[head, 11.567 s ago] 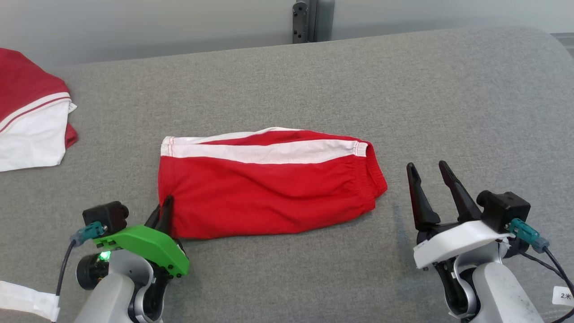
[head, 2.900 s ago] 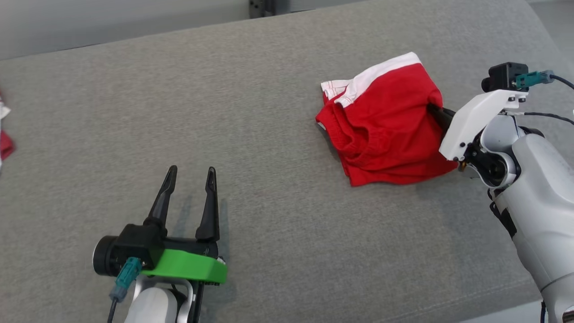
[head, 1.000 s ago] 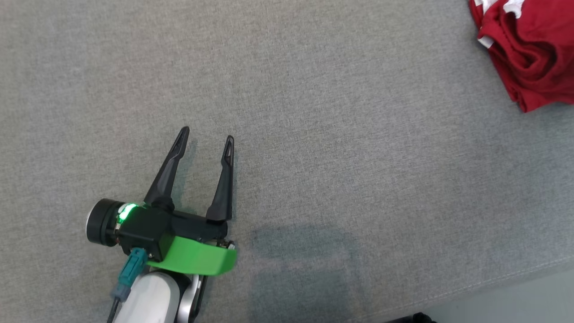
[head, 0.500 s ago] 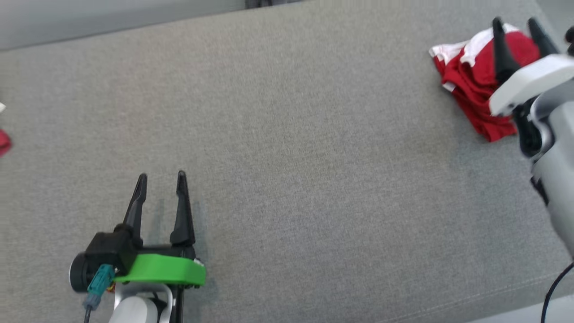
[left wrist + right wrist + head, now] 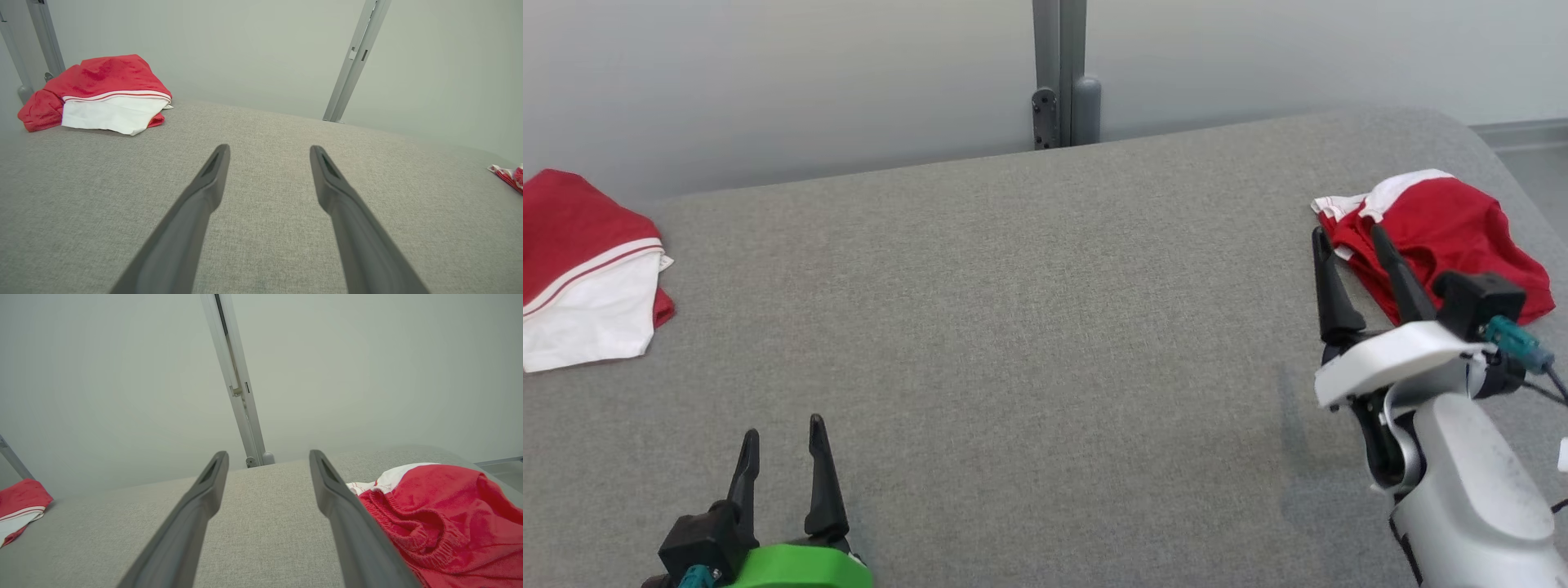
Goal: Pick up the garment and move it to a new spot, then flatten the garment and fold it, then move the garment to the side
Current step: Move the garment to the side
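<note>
Garment [image 5: 1445,237] crumpled at our bench's [image 5: 1045,327] right end.
We see left gripper [image 5: 783,426] and right gripper [image 5: 1346,231] released, empty.

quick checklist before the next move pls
1. The right gripper is empty, jaws apart: ok.
2. The left gripper is empty, jaws apart: ok.
3. The shorts lie at the right side of the cushion: ok.
4. The shorts are folded flat: not ok, they look bunched, with the waistband rumpled.
5. The right gripper is clear of the shorts: ok, it only overlaps the cloth in the head view.
6. The other garment is out of the way at the left: ok.
</note>
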Controlling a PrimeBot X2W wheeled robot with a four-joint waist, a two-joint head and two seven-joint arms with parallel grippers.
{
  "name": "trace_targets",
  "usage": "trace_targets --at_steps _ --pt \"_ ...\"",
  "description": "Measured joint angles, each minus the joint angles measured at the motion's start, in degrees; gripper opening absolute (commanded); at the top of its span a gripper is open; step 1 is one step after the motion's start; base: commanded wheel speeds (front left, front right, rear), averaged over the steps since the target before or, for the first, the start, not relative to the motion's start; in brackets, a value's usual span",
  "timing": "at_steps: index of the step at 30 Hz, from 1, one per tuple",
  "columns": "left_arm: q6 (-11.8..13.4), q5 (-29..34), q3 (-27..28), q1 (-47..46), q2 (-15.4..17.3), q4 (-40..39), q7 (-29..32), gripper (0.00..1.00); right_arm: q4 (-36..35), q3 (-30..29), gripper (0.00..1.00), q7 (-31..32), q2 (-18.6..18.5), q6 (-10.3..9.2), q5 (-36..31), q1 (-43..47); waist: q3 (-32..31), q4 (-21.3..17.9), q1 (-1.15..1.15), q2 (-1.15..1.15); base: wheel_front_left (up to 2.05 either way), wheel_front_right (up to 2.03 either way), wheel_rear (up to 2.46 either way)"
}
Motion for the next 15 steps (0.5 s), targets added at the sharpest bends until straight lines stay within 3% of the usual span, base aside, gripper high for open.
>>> trace_targets --at_steps 6,10,15 --pt "-0.24 1.69 0.6 2.04 -0.45 -0.54 0.0 1.0 -10.49 -3.39 1.0 0.0 6.14 0.0 -7.05 11.1 -2.36 2.44 0.0 0.0 0.0 0.0 0.0" --pt "-0.59 2.09 0.54 2.09 -0.9 -0.55 0.0 1.0 -14.99 -3.04 1.0 0.0 7.27 0.0 -9.48 16.84 -3.07 3.8 0.0 0.0 0.0 0.0 0.0" --pt "-1.43 2.37 0.04 1.96 -1.11 -0.12 0.0 1.0 -16.69 -1.01 1.0 0.0 7.45 0.0 -7.48 19.32 -3.4 4.54 0.0 0.0 0.0 0.0 0.0"
